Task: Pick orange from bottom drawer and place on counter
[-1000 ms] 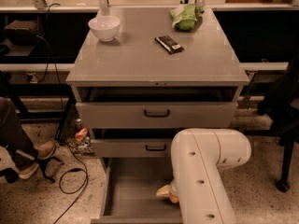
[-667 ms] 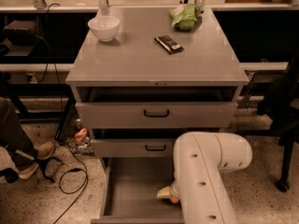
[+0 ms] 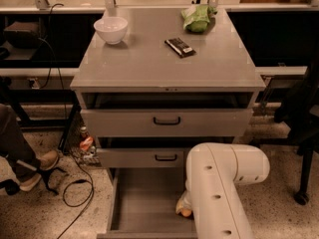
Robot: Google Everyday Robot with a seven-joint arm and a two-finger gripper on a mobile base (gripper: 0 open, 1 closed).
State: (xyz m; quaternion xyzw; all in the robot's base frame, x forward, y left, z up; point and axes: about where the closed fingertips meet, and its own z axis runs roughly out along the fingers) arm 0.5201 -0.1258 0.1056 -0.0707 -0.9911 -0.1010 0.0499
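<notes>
The bottom drawer [image 3: 142, 203] is pulled open and shows its flat grey floor. A small part of the orange [image 3: 185, 213] shows at the drawer's right side, near the front. My gripper [image 3: 182, 204] is down inside the drawer right at the orange. My white arm [image 3: 219, 183] hides most of it. The counter [image 3: 149, 63] is the flat grey cabinet top above.
On the counter stand a white bowl [image 3: 110, 29] at the back left, a green bag [image 3: 198, 18] at the back right and a dark packet [image 3: 179, 47]. The two upper drawers [image 3: 167, 121] are slightly open. A person's shoe [image 3: 37, 166] and cables lie on the floor at left.
My arm has shifted slightly to the right. The gripper stays low in the bottom drawer by the orange.
</notes>
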